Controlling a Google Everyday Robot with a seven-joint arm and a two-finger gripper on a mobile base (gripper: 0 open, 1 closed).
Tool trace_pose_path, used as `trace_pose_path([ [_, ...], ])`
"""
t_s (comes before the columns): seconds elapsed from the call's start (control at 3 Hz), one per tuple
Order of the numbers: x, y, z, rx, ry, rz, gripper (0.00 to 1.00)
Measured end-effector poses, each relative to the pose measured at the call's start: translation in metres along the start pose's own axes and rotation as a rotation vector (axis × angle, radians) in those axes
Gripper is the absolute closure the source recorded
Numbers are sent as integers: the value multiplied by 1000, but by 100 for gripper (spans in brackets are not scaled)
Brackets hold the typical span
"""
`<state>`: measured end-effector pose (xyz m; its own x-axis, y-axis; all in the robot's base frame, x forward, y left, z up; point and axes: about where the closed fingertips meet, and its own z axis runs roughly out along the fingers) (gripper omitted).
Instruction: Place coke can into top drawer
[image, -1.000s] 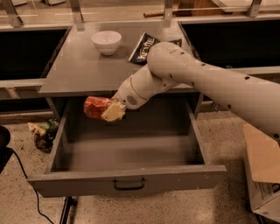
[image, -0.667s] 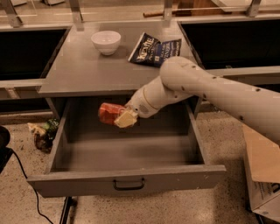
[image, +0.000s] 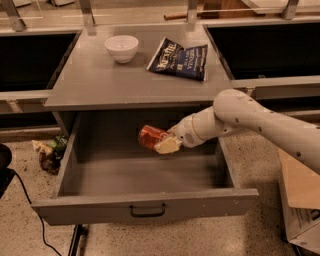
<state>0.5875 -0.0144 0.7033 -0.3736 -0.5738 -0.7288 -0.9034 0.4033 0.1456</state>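
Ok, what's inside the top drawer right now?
Only the coke can, held by the gripper inside the top drawer; the visible floor is bare grey. The arm covers the right rear corner, and the front panel hides the nearest floor strip.

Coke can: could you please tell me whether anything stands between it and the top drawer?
Nothing visible does. The gripper holds the can over the open drawer, and no object shows on the floor below it.
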Motion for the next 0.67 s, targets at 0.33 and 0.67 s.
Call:
trace_pose_path([
  [0.33,32,-16,-3,15,-37,62,100],
  [0.67,49,-26,-1,32,-13,94,100],
])
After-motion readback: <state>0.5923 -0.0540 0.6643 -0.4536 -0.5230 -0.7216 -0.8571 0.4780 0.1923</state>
